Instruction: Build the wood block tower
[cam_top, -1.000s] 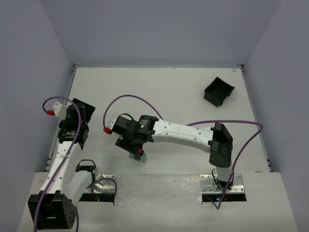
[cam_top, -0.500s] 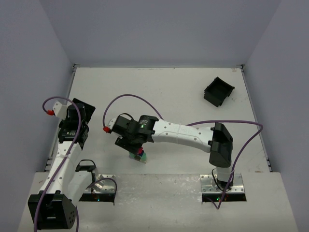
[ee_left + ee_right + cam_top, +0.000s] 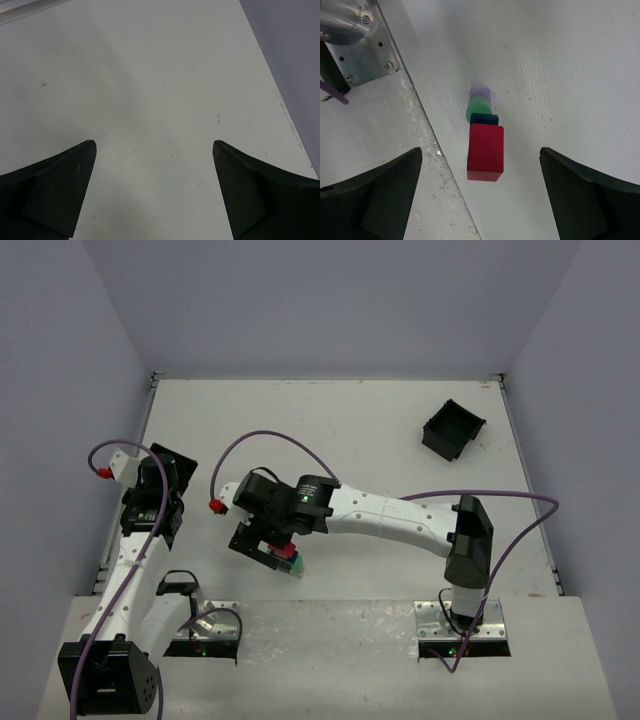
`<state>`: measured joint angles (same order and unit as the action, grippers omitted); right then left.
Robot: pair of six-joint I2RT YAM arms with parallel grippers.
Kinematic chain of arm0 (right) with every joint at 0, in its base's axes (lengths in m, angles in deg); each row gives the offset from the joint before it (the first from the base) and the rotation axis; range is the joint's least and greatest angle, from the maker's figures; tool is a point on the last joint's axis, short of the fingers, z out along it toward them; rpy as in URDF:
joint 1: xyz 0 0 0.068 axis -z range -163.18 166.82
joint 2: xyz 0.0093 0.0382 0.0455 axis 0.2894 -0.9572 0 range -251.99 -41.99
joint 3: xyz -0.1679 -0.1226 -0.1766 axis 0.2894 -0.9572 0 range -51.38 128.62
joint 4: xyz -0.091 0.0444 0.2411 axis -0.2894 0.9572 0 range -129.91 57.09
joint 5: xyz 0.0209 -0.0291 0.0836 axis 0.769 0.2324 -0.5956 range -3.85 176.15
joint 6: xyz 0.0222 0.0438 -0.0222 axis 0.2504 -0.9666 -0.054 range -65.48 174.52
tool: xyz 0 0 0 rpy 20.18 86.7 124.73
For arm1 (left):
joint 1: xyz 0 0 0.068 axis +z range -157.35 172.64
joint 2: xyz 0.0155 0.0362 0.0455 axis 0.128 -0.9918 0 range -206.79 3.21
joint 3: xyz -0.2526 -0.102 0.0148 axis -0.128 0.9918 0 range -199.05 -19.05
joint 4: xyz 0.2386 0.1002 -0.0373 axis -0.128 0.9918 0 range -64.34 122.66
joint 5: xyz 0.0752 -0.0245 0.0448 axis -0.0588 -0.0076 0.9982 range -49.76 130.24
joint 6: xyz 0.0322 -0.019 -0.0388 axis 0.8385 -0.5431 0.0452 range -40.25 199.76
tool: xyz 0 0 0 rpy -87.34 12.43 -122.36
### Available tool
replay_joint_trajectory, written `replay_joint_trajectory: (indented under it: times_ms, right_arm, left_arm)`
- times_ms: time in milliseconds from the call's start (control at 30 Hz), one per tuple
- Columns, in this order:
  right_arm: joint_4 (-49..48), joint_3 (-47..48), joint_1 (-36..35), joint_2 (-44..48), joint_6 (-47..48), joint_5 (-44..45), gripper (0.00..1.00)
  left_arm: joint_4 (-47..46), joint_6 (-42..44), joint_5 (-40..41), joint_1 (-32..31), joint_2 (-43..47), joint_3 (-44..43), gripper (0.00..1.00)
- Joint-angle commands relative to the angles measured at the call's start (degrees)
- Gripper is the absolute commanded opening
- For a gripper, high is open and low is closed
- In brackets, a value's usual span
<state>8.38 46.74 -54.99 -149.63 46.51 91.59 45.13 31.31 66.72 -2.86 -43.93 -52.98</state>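
The tower (image 3: 484,131) stands at the table's near edge: a red block (image 3: 485,150) on top, then a blue block (image 3: 484,119), a green block (image 3: 477,107) and a purple block (image 3: 480,92) lowest. In the top view the tower (image 3: 291,560) shows just beside my right gripper (image 3: 268,544). My right gripper (image 3: 480,150) hovers over it, open, with its fingers wide on both sides and touching nothing. At the left, my left gripper (image 3: 154,143) is open over bare table, and in the top view the left gripper (image 3: 152,502) is well away from the tower.
A square black bin (image 3: 452,430) sits at the far right of the table. The metal base plate (image 3: 367,50) and the raised near ledge (image 3: 395,190) lie right next to the tower. Purple cables loop off both arms.
My right gripper has opened wide and let go of the red block, shifting slightly left. The tower stays standing. The left arm has not moved.
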Motion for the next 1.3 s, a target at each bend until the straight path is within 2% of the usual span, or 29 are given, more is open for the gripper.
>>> replay_joint_trajectory:
  times_ms: [0, 167, 267, 300, 400, 533, 633, 767, 800, 900, 967, 1100, 1267]
  right_arm:
    - [-4.92, -0.97, -0.17, 6.35, 2.57, -3.40, 0.99]
    - [-9.09, -7.52, 1.53, 12.92, 1.52, 3.11, 0.99]
    - [-11.36, -12.53, 8.93, 16.27, -2.71, 1.58, 0.99]
    - [-12.58, -16.55, 14.28, 18.65, -5.33, 0.24, 0.99]
    - [-18.60, -25.46, 22.70, 24.34, -8.86, 2.84, 0.99]
    - [-26.25, -42.35, 35.48, 35.56, -13.49, -5.14, 0.99]
    - [-31.76, -52.37, 43.10, 41.36, -16.55, -2.67, 0.99]
    - [-37.34, -64.28, 52.51, 48.35, -21.04, -8.06, 0.99]
    - [-38.18, -66.66, 53.10, 49.81, -21.79, -7.84, 0.99]
    - [-38.28, -71.41, 54.18, 53.44, -25.67, 2.55, 0.99]
    - [-38.34, -72.96, 54.26, 56.05, -27.69, 6.09, 0.99]
    - [-39.44, -75.46, 54.23, 61.89, -30.77, 8.83, 0.99]
    - [-43.29, -78.78, 54.23, 67.07, -34.13, 7.78, 0.99]
  left_arm:
    - [-2.03, 0.55, 0.01, 0.25, 0.73, 0.22, 1.00]
    - [-2.03, 0.68, -0.33, 0.25, 0.73, 0.23, 1.00]
    - [-1.91, 1.22, -0.88, 0.25, 0.76, 0.17, 1.00]
    - [-1.97, 1.46, -1.11, 0.25, 0.88, 0.11, 1.00]
    - [-2.25, 1.78, -1.69, 0.25, 1.17, 0.27, 1.00]
    - [-2.69, 2.30, -2.13, 0.25, 0.74, 0.19, 1.00]
    - [-3.12, 2.56, -2.74, 0.25, 0.41, 0.41, 1.00]
    - [-5.03, 4.17, -5.66, 0.25, -0.09, 0.91, 1.00]
    - [-5.15, 4.67, -6.44, 0.25, -0.15, 0.80, 1.00]
    - [-5.46, 5.17, -7.55, 0.19, -0.18, 0.89, 1.00]
    - [-5.26, 5.32, -7.94, 0.25, 0.02, 0.89, 1.00]
    - [-5.06, 4.59, -8.66, 0.28, 1.21, 1.31, 1.00]
    - [-4.95, 3.80, -9.60, 0.25, 1.26, 2.17, 1.00]
